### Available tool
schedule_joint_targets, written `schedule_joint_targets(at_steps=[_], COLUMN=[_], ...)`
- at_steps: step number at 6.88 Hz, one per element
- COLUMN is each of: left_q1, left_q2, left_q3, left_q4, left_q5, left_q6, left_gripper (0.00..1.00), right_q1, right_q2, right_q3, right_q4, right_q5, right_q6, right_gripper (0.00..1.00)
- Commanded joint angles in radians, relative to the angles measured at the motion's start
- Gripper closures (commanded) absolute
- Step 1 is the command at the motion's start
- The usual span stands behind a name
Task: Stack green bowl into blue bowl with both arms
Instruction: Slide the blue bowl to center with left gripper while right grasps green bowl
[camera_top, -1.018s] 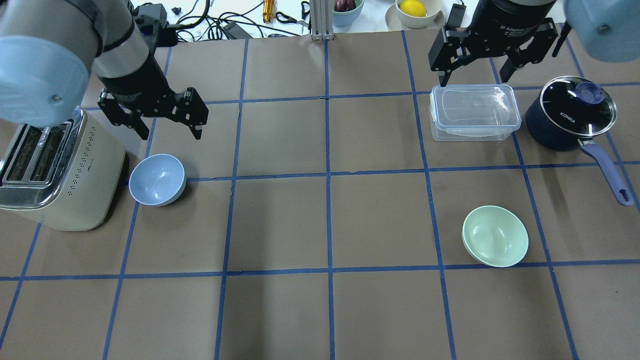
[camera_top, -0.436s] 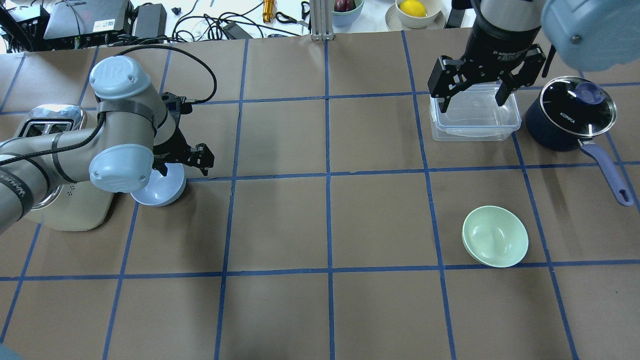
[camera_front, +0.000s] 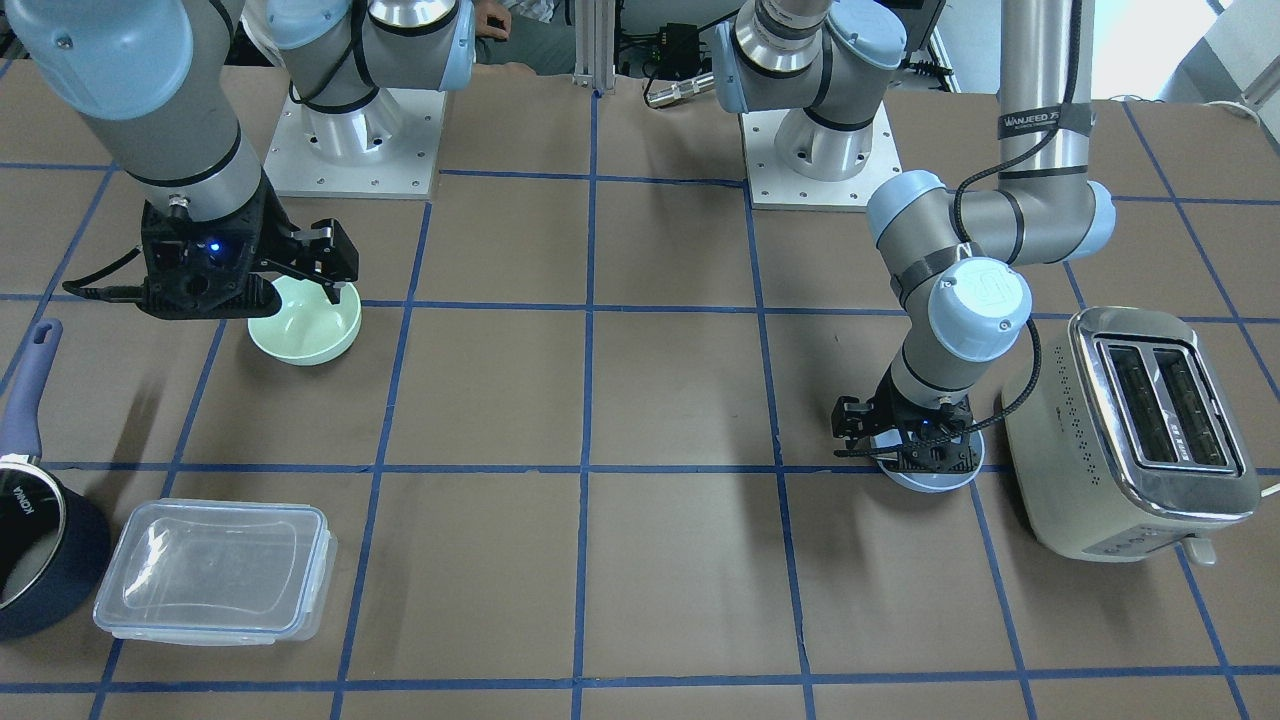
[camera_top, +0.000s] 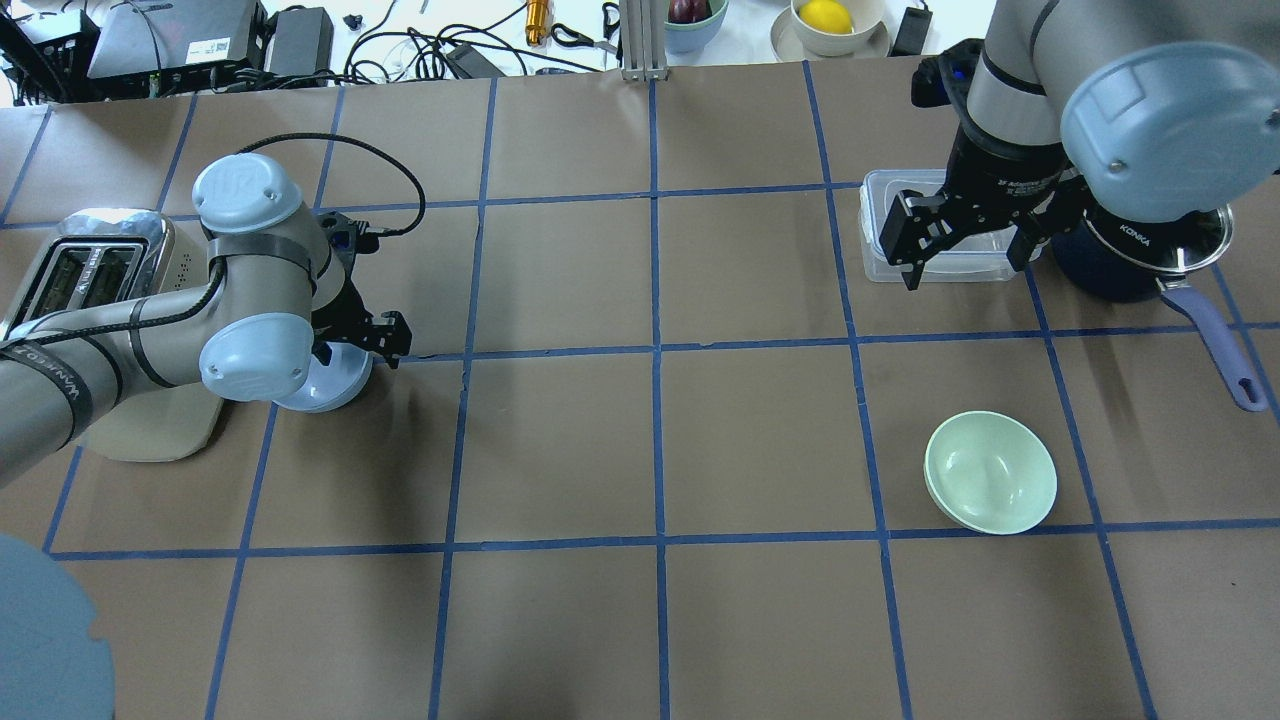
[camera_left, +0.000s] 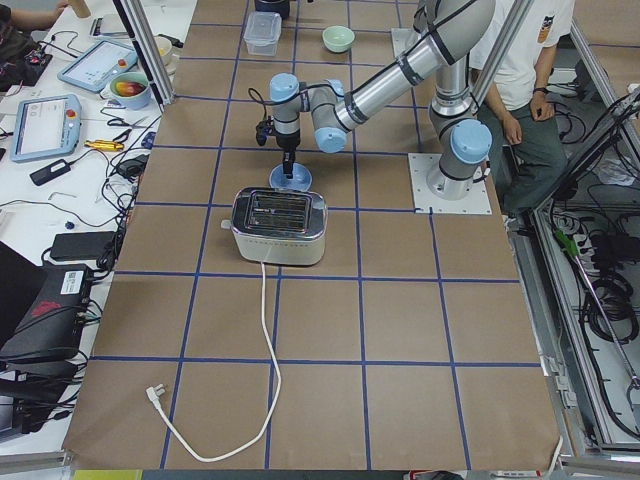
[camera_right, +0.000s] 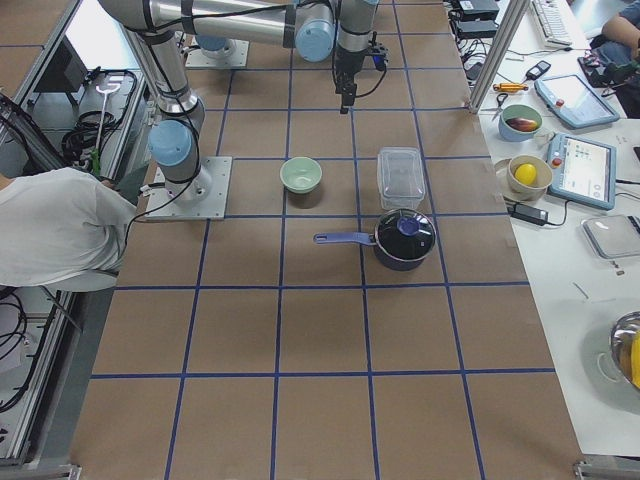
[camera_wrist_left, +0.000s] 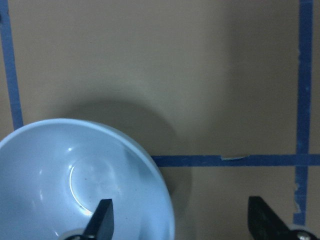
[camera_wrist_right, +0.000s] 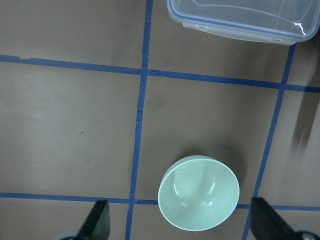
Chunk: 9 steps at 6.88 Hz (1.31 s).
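Observation:
The blue bowl (camera_top: 335, 385) stands next to the toaster, mostly hidden under my left arm; it also shows in the front view (camera_front: 930, 478) and the left wrist view (camera_wrist_left: 75, 180). My left gripper (camera_top: 357, 350) (camera_wrist_left: 182, 222) is open and low over the bowl's rim, with one finger inside the bowl and the other outside. The green bowl (camera_top: 990, 472) (camera_wrist_right: 198, 192) (camera_front: 310, 330) sits upright and alone on the right side. My right gripper (camera_top: 965, 262) is open and empty, held high between the clear container and the green bowl.
A cream toaster (camera_top: 70, 270) (camera_front: 1140, 430) stands right beside the blue bowl. A clear lidded container (camera_top: 880, 250) (camera_front: 215, 570) and a navy saucepan (camera_top: 1215, 330) (camera_front: 30, 540) with a glass lid stand at the far right. Cables and fruit bowls (camera_top: 828, 20) lie beyond the table's back edge.
My left arm has come down, and its open gripper now straddles the blue bowl's rim. My right gripper has moved down toward the green bowl. Neither bowl has moved.

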Motion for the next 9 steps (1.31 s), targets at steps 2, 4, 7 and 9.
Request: schedule_joint_targets(at_steps=[2,4,7,9], left_q1=[-0.011,-0.143,-0.496,-0.558], left_q2=[0.005,-0.009,-0.09,-0.186], left_q3=[-0.008,0.066,0.258,0.367], left_q4=[0.005,-0.016,-0.09,-0.096], left_q5=[-0.008,-0.029,-0.115,-0.114], left_q6=[0.024,-0.179,-0.634,-0.725], left_gripper=[1.0,1.0,1.0,1.0], right_q1=[-0.122,-0.275,-0.34,-0.467], right_q2=[-0.006,-0.045,-0.071,-0.063], right_q3=[0.073,0.203,0.464,0.64], right_q4=[-0.001,-0.065,-0.386,-0.569], right_q5=[-0.014,-0.03,-0.022,0.039], right_q6=[-0.165,-0.347,-0.409,-0.413], right_gripper=[0.0,0.0,0.0,0.05])
